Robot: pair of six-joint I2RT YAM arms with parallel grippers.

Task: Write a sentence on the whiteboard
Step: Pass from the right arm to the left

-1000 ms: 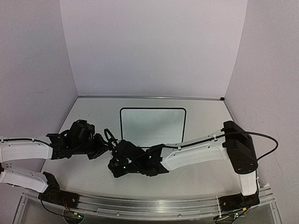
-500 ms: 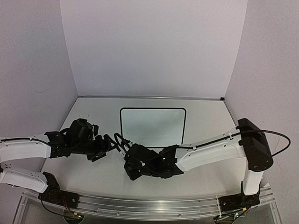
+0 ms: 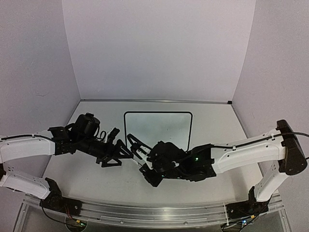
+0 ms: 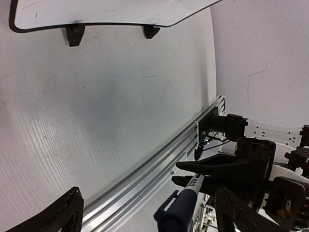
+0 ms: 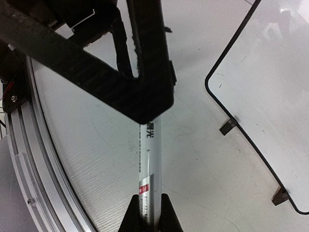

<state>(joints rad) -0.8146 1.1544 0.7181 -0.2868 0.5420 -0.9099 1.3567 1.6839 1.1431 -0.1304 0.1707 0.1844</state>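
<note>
On the table (image 3: 212,121), the whiteboard (image 3: 158,128) rests on its feet, unmarked, just beyond both grippers and within writing reach. The left gripper (image 3: 119,149) stands wide open, empty, its jaws straddling the marker (image 5: 148,164). The right gripper (image 5: 148,215) is clamped on the marker barrel, apparently to write with it.

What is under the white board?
Two small black feet peek out below the near edge of the whiteboard, on the grey table. The table right beneath the board is covered, so anything lying there cannot be seen.
</note>
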